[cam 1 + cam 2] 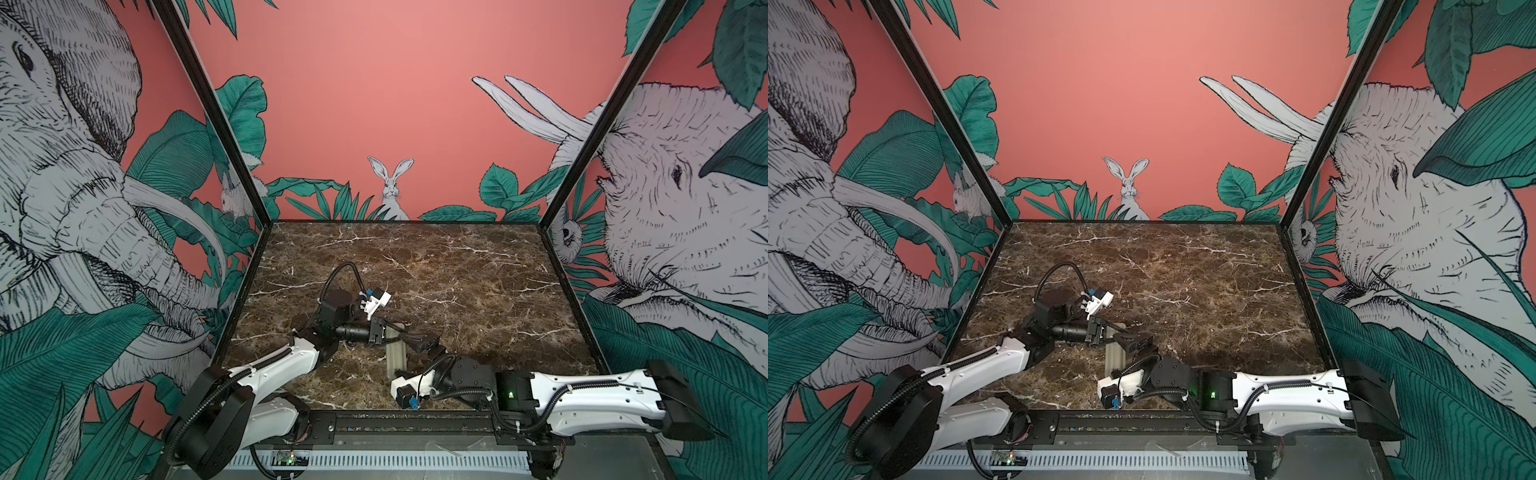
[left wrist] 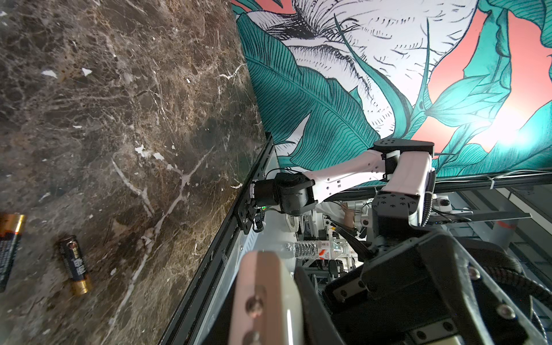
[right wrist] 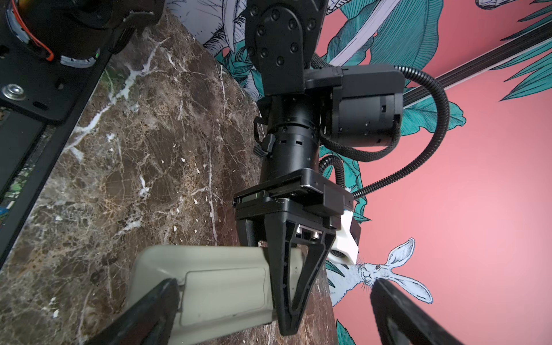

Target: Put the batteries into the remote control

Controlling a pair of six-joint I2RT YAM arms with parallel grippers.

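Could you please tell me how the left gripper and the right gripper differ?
The left gripper is shut on the remote; the right gripper stands wide open, holding nothing. The left gripper's finger crosses the remote's back beside the battery cover; the right gripper only has one finger at that cover's edge. Both are black and meet at the remote.

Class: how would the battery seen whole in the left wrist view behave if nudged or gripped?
The battery is a smooth cylinder lying on its side on polished marble, so a nudge would probably roll it. Its glossy wrap may slip in a grip. It looks rigid.
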